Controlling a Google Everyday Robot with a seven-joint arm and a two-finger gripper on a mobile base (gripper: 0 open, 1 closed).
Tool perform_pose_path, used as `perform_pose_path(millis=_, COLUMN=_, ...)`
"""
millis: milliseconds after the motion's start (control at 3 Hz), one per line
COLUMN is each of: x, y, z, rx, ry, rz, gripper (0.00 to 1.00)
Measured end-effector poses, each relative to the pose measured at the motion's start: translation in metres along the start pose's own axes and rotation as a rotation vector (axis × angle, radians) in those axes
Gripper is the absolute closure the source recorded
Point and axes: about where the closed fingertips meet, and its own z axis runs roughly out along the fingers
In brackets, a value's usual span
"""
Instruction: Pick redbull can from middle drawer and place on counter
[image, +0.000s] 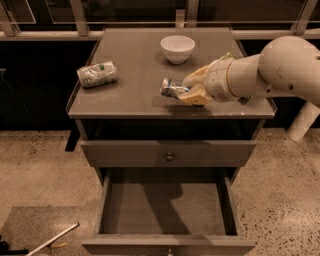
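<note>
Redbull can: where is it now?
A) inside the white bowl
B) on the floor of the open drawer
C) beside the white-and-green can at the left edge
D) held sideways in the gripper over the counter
D: the redbull can lies on its side between the fingers of the gripper, low over the front right part of the counter; whether it touches the surface cannot be told.

Dim and warm-toned, lit from above, with a soft shadow on the counter (135, 75) beneath the gripper (187, 86) clasping the redbull can (171, 87) near its front edge, 1 long shadow across the middle drawer (130, 210) floor, blackness behind.
</note>
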Motion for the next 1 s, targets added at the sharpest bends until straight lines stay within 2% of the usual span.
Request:
perform_pose_path(millis=333, x=0.0, y=0.0, z=0.0, rx=0.0, ry=0.0, rz=0.0, gripper=0.11)
perform_pose_path(millis=667, x=0.0, y=0.0, z=0.0, rx=0.0, ry=0.0, rz=0.0, gripper=0.0)
perform_pose_path(millis=1000, x=0.0, y=0.0, z=0.0, rx=0.0, ry=0.0, rz=0.0, gripper=0.0)
